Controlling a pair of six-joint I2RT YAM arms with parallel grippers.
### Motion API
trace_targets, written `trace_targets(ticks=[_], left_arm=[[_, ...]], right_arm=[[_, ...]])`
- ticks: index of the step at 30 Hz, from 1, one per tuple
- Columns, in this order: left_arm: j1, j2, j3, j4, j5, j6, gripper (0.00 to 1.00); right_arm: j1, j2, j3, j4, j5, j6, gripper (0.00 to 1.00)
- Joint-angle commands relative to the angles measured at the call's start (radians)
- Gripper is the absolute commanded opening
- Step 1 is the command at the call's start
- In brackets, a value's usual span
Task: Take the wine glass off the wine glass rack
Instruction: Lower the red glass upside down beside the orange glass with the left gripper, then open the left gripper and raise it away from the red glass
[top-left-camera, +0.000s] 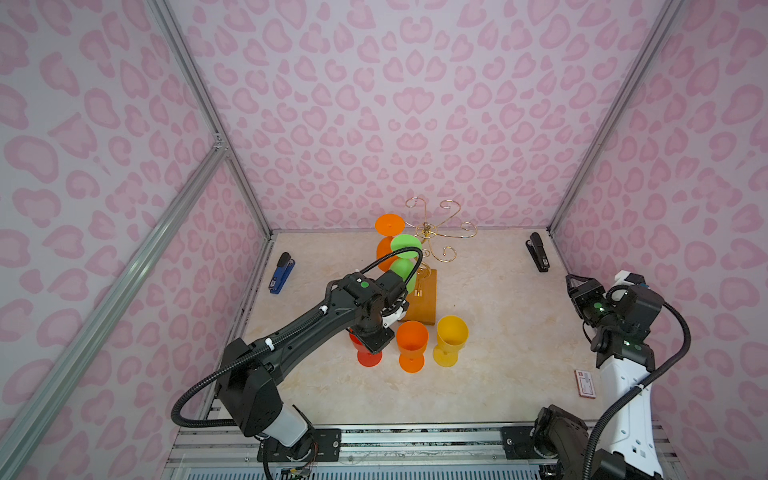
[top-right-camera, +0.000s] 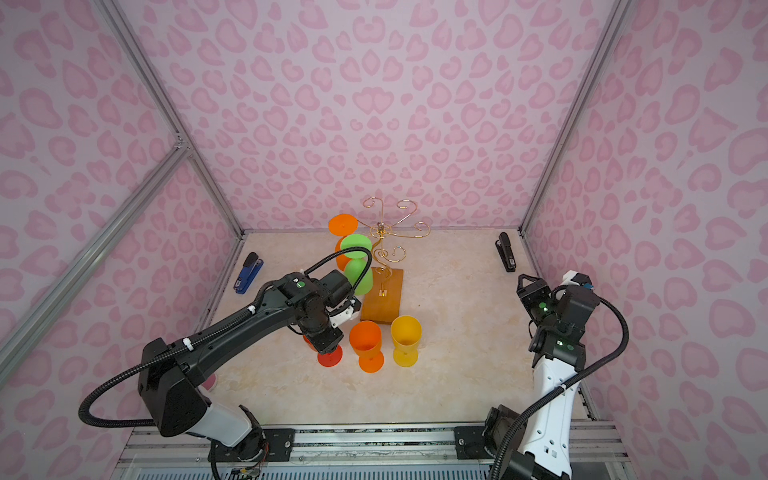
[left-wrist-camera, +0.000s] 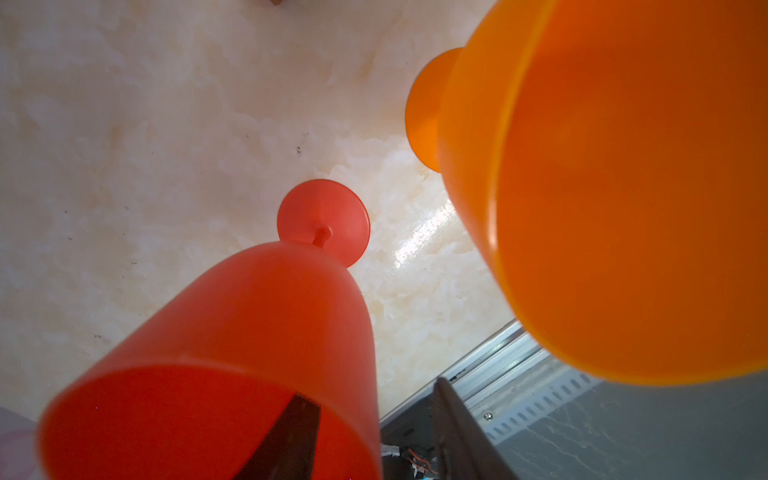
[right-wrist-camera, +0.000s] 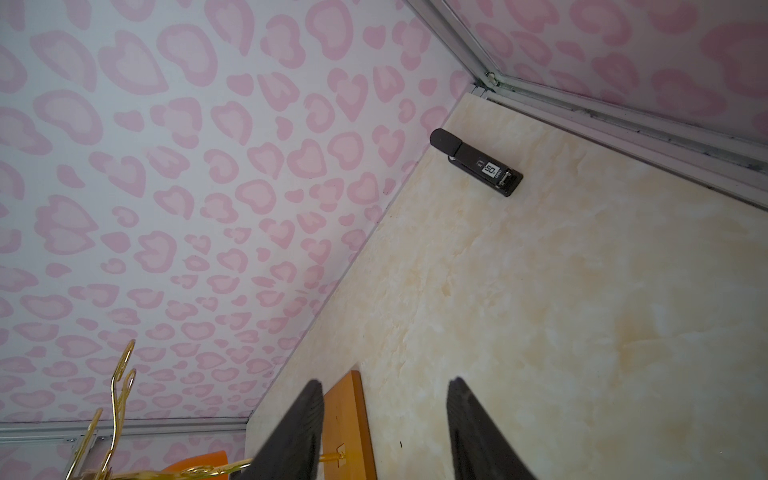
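**Down on the table: the red wine glass stands under spread jaws**

The marbled table carries everything.

The left arm reaches from the near edge to the middle. Its left gripper points down over the red wine glass. In the left wrist view one finger shows through the glass's wall from inside the bowl. The other finger stands outside, with a gap between it and the wall. So the jaws are apart, astride the rim and pinching nothing.

The right arm stands at the right side, well apart from the glasses. The right gripper has its jaws apart too, with nothing between them.

The wine glass rack stands mid-table on its wooden base. On its left side the green wine glass hangs bowl down. The hanging orange wine glass is just behind it.

The red wine glass stands upright with its foot flat on the table, off the rack, near the base's front left corner. Just beside it to the right stands the upright orange wine glass, then the yellow wine glass.

A blue stapler lies near the left wall and a black stapler near the far right corner. A small red-edged box lies by the right arm.
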Motion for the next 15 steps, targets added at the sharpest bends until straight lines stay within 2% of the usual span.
trace_targets(ticks=[1,10,15], left_arm=[[0.0,-0.017,0.03,-0.025,0.004,0.003,0.58],[-0.001,-0.222,0.186,-0.049,-0.039,-0.053,0.72],[-0.001,-0.343,0.198,-0.078,-0.023,-0.05,0.73]], right_arm=[[0.0,0.002,-0.005,0.034,-0.009,-0.009,0.49],[0.001,-0.003,-0.004,0.042,-0.022,0.008,0.49],[0.011,-0.006,0.001,0.04,-0.024,0.012,0.49]])
